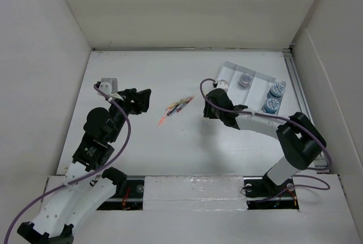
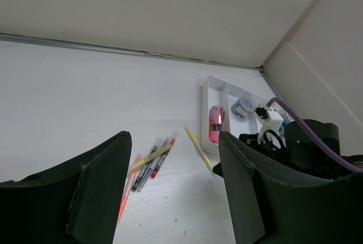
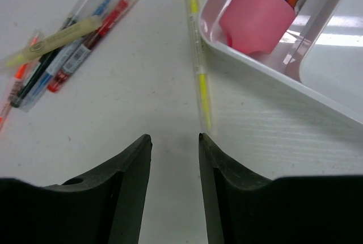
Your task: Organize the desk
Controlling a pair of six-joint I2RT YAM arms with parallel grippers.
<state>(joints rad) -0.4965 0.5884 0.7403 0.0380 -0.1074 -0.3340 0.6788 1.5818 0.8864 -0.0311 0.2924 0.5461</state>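
Note:
The desk (image 1: 147, 142) is a white tabletop inside white walls. Several pens (image 1: 177, 108) (image 2: 148, 162) (image 3: 62, 45) lie bunched at its middle. A single yellow pen (image 3: 197, 57) (image 2: 198, 148) lies alongside the left rim of the white tray (image 1: 258, 74) (image 3: 255, 68). My right gripper (image 1: 207, 110) (image 3: 174, 137) is open low over the desk with nothing between its fingers, and the yellow pen's near end lies just ahead of its right fingertip. My left gripper (image 1: 146, 99) (image 2: 174, 136) is open and empty, left of the pens.
The tray's (image 2: 204, 113) left compartment holds a pink item (image 3: 258, 25) (image 2: 216, 123). Round blue-capped items (image 1: 276, 89) sit in its other compartments. An orange pen (image 1: 163, 121) (image 2: 126, 193) sticks out a little from the bunch. White panel walls (image 1: 45, 85) close in the desk.

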